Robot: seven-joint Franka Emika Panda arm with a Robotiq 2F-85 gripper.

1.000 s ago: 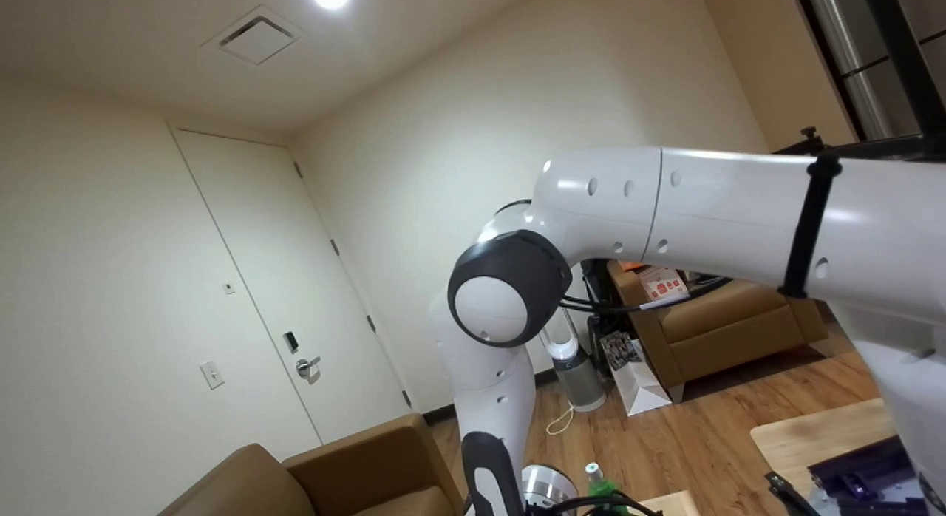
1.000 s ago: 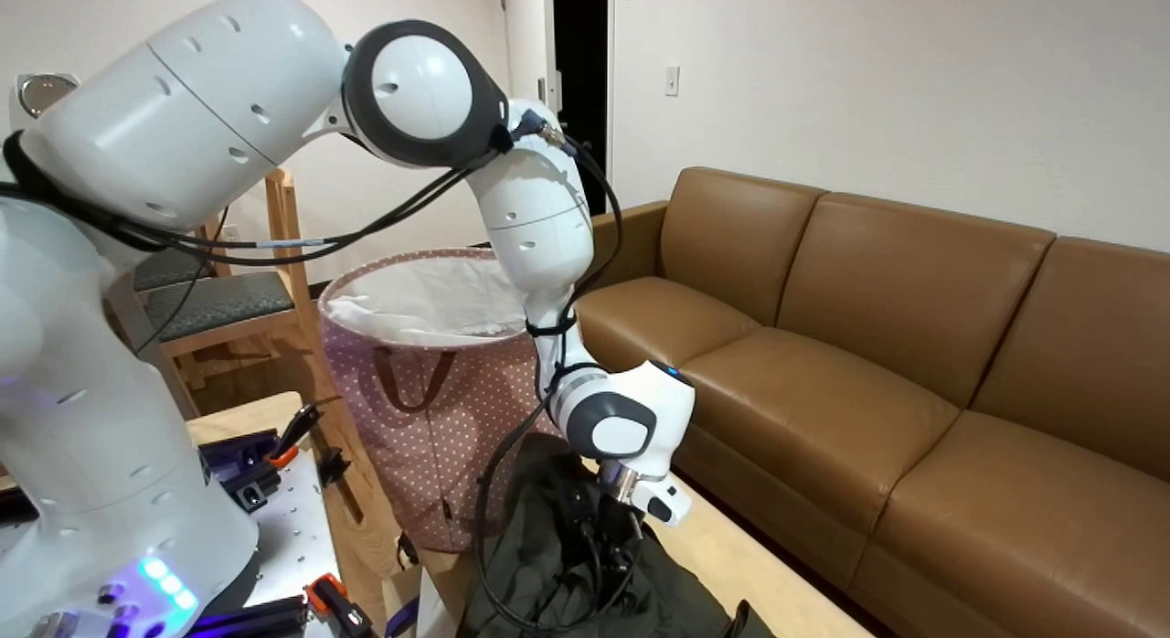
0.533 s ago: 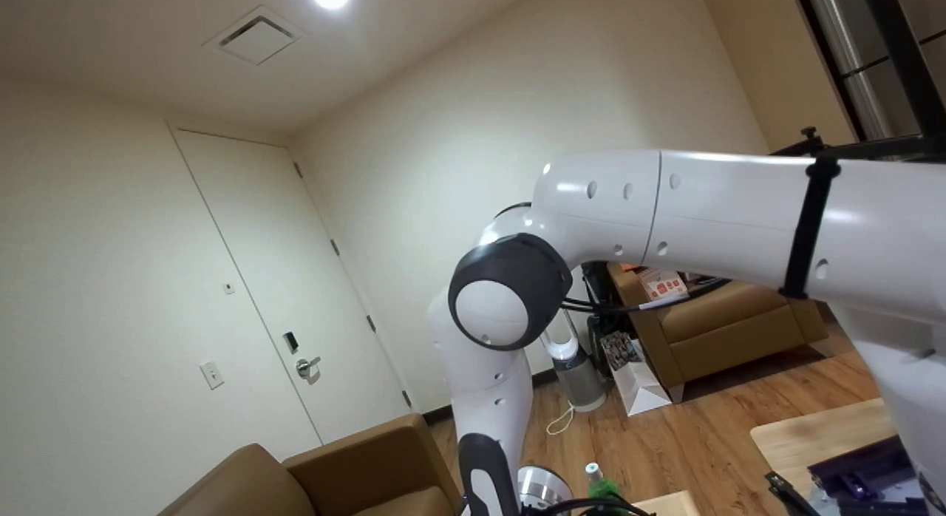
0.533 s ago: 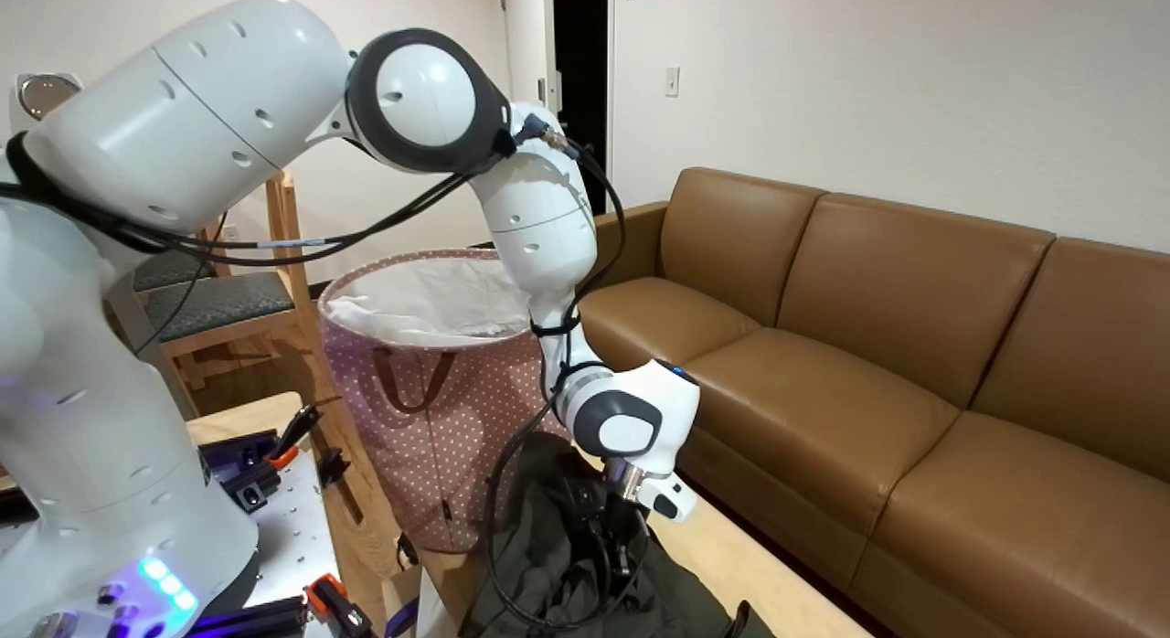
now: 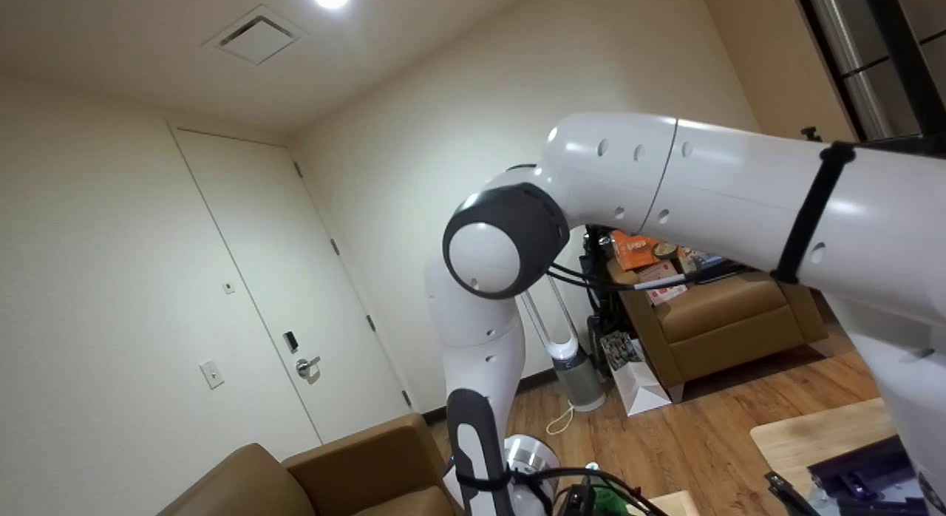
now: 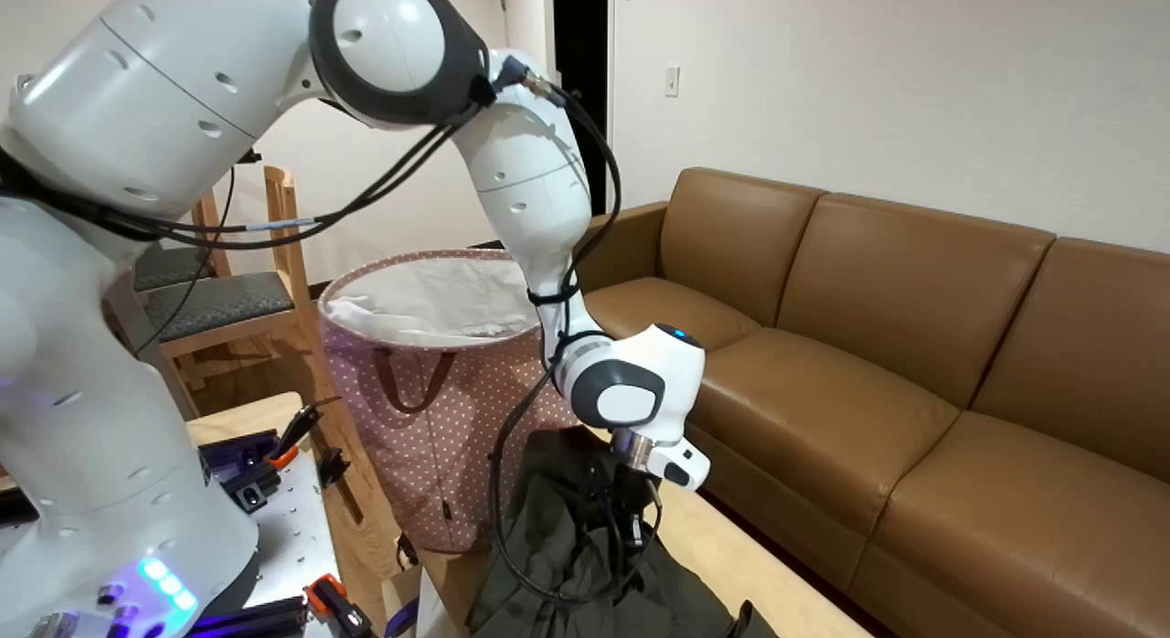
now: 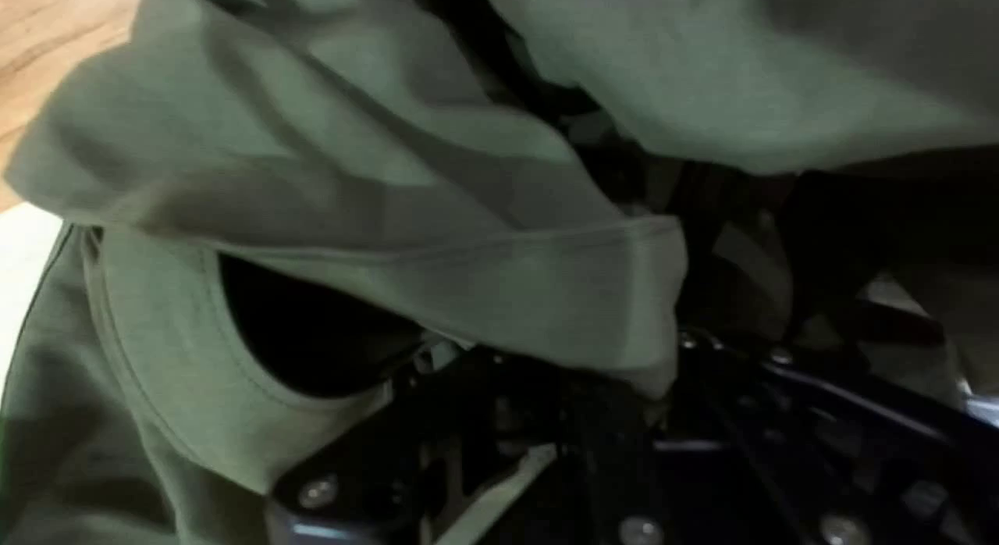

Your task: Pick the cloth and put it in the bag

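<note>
Arm [image 5: 606, 172] has just gone up: in both exterior views the elbow [image 5: 484, 259] sits higher vs. the half-sec-ago frame, and the wrist [image 6: 640, 391] is up a bit too, w/ the cloth [image 6: 548, 528] drawn up in a taller fold under it. Prob. means the grasp is made and the lift is starting, so the pick is under way & the bagging not yet begun. Claw [image 7: 593, 397] reads as pinching a fold of the cloth: in the wrist view its two sides angle in twd each other and a hem corner runs down btwn them; it's dark there and the tips are partly hidden, so can't say how deep the bite is. Rest of the cloth lies on the light wood table [image 6: 777, 574], just beside the polka-dot bag [image 6: 484, 400]. Other diffs: the orange packet [image 5: 633, 250] on the far armchair [image 5: 732, 316], nearly hidden by the arm before, now shows well, and the green bottle [image 5: 610, 500] sits more behind the black cable [image 5: 565, 471]. Bag hasn't moved, mouth open, white liner [image 6: 448, 295] showing. Next needs lots more height to clear the rim, then a swing across; main risk IMO = cloth snagging the cable loop, or a thin pinch slipping.
</note>
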